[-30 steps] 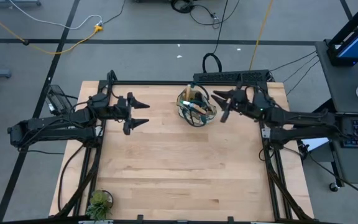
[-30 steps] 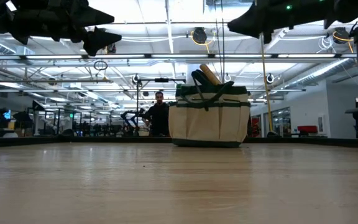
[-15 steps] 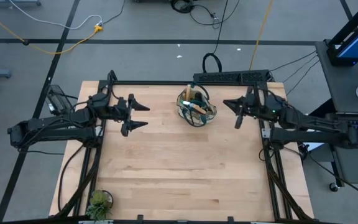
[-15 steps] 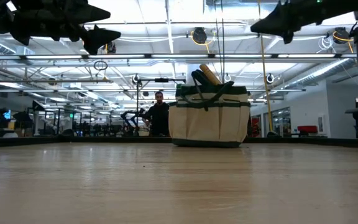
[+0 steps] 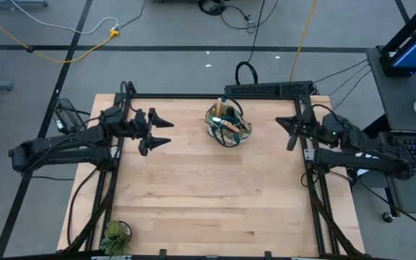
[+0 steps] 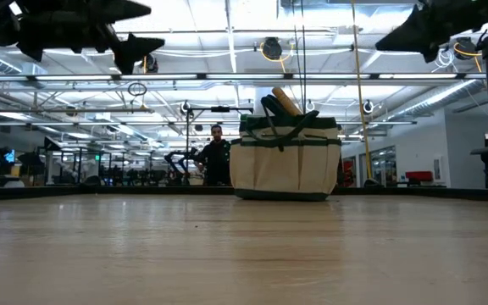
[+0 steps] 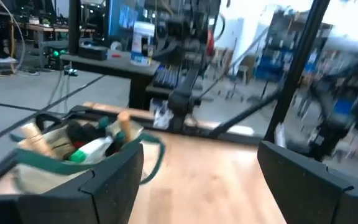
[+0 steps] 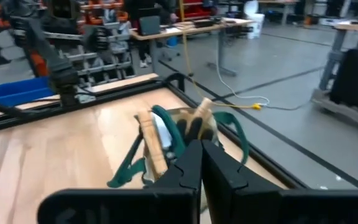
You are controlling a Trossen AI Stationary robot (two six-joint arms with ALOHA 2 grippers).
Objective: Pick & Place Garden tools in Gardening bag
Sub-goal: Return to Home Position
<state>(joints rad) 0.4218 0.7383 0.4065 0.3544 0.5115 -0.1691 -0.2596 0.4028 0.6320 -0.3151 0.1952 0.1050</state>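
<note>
The gardening bag (image 5: 228, 123) stands upright on its base at the far middle of the table, tan with green trim; it also shows in the low view (image 6: 285, 161). Wooden handles (image 8: 151, 140) and a green-and-white tool (image 7: 89, 149) stick out of its open top. My left gripper (image 5: 161, 131) hovers open and empty to the left of the bag, above the table (image 7: 197, 180). My right gripper (image 5: 286, 131) hovers shut and empty to the right of the bag, near the table's right edge (image 8: 201, 155).
A small potted plant (image 5: 114, 235) stands at the table's near left corner. The black frame rail (image 5: 215, 96) runs along the far edge behind the bag. Bare wood (image 5: 215, 195) lies in front of the bag. A person (image 6: 217, 157) stands in the room beyond.
My right gripper has drawn back from beside the bag toward the table's right edge, sinking a little. The bag and its tools have stayed still.
</note>
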